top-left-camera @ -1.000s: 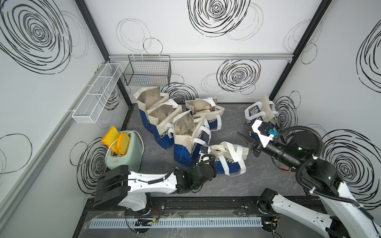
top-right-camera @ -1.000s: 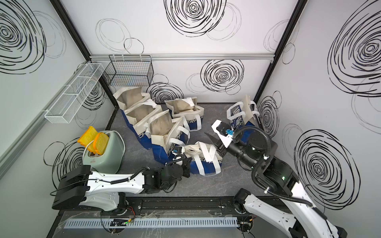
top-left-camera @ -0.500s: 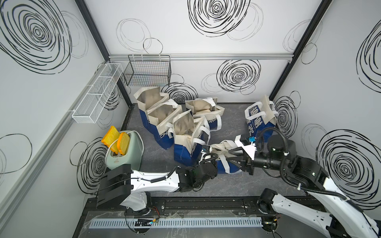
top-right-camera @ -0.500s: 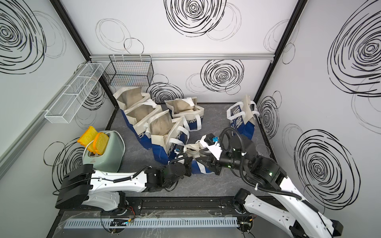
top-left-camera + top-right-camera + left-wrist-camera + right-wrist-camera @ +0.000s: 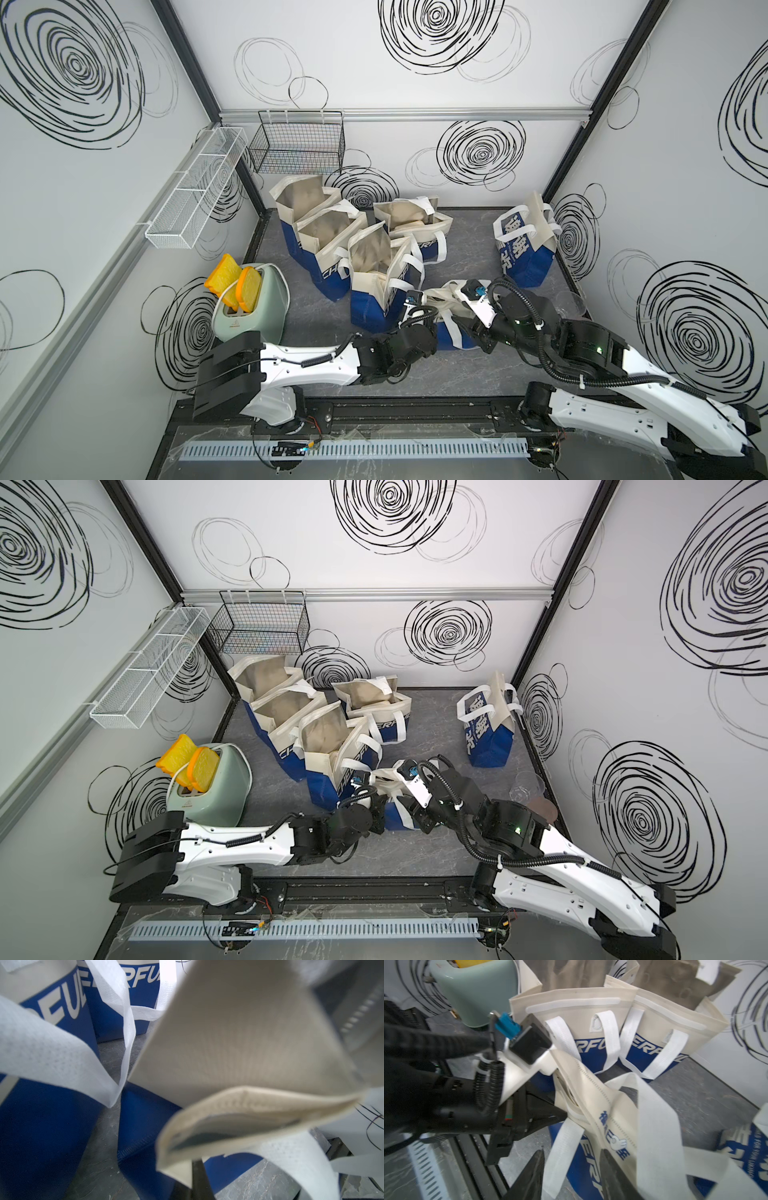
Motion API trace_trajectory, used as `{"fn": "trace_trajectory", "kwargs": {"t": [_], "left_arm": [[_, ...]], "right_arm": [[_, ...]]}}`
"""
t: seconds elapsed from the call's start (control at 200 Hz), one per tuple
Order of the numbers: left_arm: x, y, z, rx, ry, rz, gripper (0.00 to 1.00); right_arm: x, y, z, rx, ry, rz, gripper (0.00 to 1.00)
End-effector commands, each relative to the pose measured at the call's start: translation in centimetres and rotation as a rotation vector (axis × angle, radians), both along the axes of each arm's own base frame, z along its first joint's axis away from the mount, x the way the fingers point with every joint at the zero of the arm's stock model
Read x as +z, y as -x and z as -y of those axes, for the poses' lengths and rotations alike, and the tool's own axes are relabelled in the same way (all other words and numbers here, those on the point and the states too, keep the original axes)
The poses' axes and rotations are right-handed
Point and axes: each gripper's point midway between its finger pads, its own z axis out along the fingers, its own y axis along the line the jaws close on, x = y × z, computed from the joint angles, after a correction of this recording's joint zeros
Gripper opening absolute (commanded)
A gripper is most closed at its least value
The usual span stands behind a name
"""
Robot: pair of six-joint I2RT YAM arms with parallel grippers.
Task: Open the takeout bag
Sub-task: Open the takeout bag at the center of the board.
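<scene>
Cream-and-blue non-woven takeout bag (image 5: 593, 1093), printed "ERF" and blue Chinese characters, slumps on the grey marbled surface (image 5: 695, 1095) before upright neighbour bags (image 5: 664, 1028) lettered "RFUL", its stitched rim clamped in the closed left hand (image 5: 560, 1114), the right hand (image 5: 571, 1152) parted astride a dimpled white strap handle (image 5: 560, 1167).

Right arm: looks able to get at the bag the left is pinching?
Probably yes: the right gripper sits at the bag, jaws open astride its white handle; the left gripper pinches the rim, apparently clear of it.
</scene>
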Motion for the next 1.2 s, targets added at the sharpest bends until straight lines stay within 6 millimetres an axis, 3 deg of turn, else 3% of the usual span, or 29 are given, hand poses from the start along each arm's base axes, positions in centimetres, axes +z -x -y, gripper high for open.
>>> {"fn": "trace_trajectory", "kwargs": {"t": [0.0, 0.325, 0.55, 0.92, 1.031, 1.196], "left_arm": [[-3.7, 0.9, -1.9, -0.029, -0.167, -0.065, 0.00], [-3.7, 0.9, -1.8, -0.037, -0.166, -0.064, 0.00], [-3.5, 0.8, -2.0, -0.034, -0.163, -0.060, 0.00], [-3.4, 0.8, -2.3, -0.032, -0.166, -0.054, 0.00], [-3.7, 0.9, -2.5, -0.031, -0.168, -0.060, 0.00], [-4.5, 1.1, -3.0, -0.028, -0.183, -0.077, 0.00]], "right_arm": [[0.3, -2.0, 1.4, -0.121, 0.047, 0.090, 0.47], [-0.1, -3.1, -0.2, -0.102, 0.084, 0.129, 0.45], [-1.8, -3.9, -0.8, -0.112, 0.161, 0.120, 0.44], [-1.1, -6.5, 1.1, -0.289, 0.254, 0.225, 0.19], [0.0, -6.9, 1.1, -0.290, 0.255, 0.258, 0.00], [1.8, -7.4, 1.1, -0.247, 0.208, 0.228, 0.00]]}}
